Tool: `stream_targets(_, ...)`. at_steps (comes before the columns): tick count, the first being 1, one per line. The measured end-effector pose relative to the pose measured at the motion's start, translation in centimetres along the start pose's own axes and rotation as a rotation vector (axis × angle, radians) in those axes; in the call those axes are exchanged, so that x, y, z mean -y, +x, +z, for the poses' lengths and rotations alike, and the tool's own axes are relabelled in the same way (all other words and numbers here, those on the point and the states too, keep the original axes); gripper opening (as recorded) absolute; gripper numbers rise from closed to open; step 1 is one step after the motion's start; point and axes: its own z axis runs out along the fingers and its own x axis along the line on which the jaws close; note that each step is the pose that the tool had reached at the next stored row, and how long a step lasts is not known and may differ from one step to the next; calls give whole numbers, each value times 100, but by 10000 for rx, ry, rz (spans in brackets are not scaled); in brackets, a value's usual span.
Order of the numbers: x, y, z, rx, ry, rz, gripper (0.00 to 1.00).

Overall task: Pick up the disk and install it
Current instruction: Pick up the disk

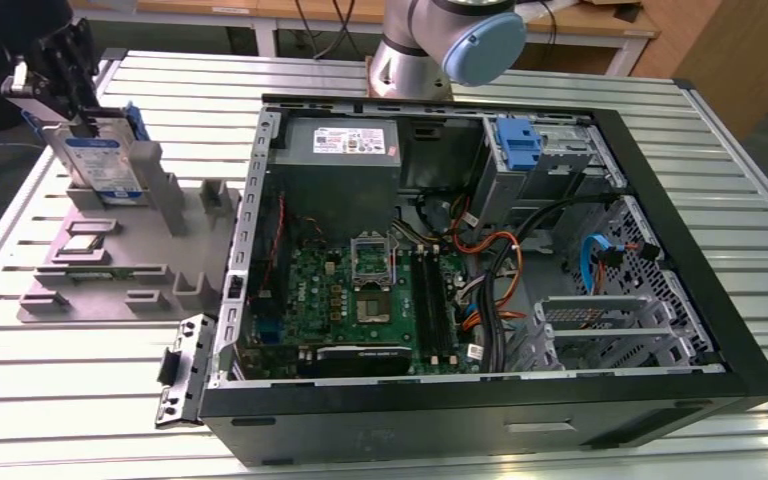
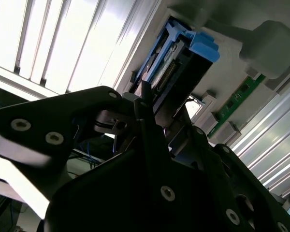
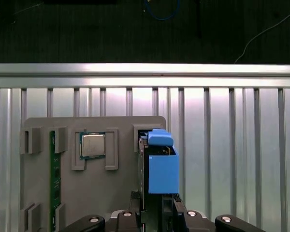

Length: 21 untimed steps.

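The disk [image 1: 97, 165] stands on edge in a slot of the grey holder [image 1: 157, 240] at the exterior view's left; it is silver with a white-and-blue label and a blue carrier. My gripper [image 1: 87, 128] comes down on its upper edge from above. In the first wrist view the disk's blue carrier [image 3: 162, 169] runs in between the two fingers of the gripper [image 3: 157, 200], which press against both sides. In the second wrist view the disk [image 2: 183, 58] sticks out past the gripper [image 2: 150, 106]. The disk still rests in its slot.
The open computer case [image 1: 744, 370] lies to the exterior view's right of the holder, with a grey power supply [image 1: 344, 150] and a blue latch piece [image 1: 520, 140] along its far side. A processor chip [image 3: 93, 145] and a green memory stick [image 3: 52, 179] sit in the holder. The arm's base [image 1: 424, 50] stands behind the case.
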Motion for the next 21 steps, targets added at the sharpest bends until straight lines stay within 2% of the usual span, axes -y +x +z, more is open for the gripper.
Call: stream_targets(21, -5, -13, -337, -2, -3, 0, 35)
